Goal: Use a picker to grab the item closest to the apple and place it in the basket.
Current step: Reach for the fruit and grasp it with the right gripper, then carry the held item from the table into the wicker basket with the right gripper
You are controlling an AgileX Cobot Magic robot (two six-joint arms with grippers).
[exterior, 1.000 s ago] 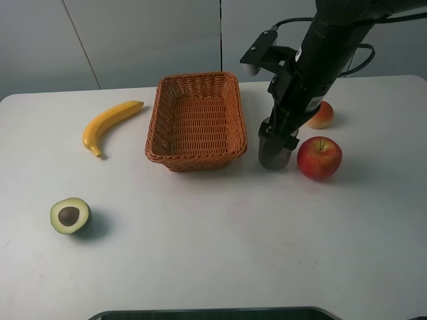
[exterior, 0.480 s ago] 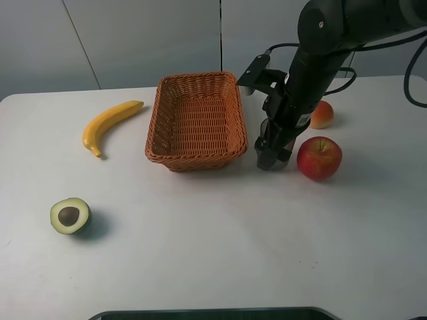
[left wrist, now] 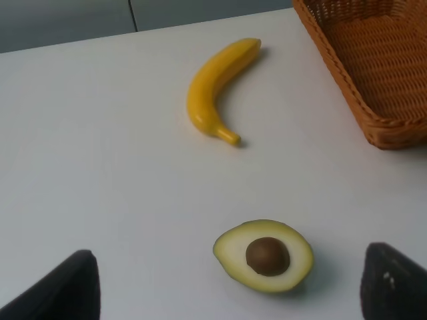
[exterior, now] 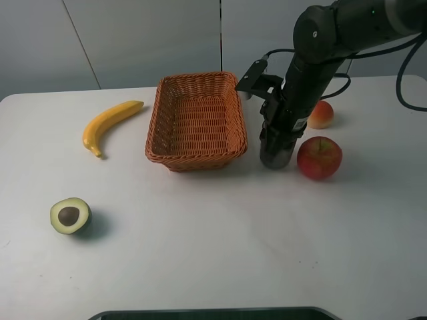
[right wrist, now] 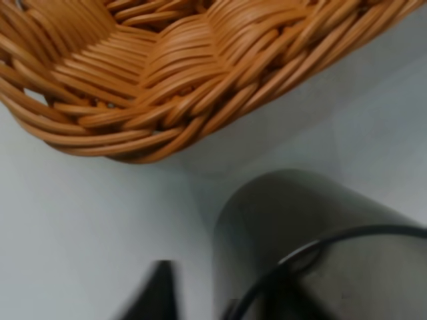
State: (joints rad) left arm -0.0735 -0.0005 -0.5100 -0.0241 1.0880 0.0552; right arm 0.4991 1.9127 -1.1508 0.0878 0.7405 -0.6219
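Note:
The picker, my right gripper (exterior: 276, 145) on its black arm, reaches straight down onto the smoky dark-grey cup (exterior: 275, 158). The cup stands on the table between the wicker basket (exterior: 197, 160) and the red apple (exterior: 319, 157). In the right wrist view one black finger (right wrist: 157, 293) sits just outside the cup's wall (right wrist: 300, 220) with a small gap; the other finger is hidden. The basket's corner (right wrist: 167, 80) lies close behind. My left gripper (left wrist: 227, 301) is open, high over the table near the avocado half.
A small orange-pink fruit (exterior: 322, 115) lies behind the apple, close to the right arm. A banana (exterior: 107, 123) and an avocado half (exterior: 70, 215) lie left of the basket. The banana (left wrist: 217, 87) and avocado (left wrist: 263, 257) also show in the left wrist view.
The right arm has swung lower and more upright over the cup. The cup stays on the table beside the apple.

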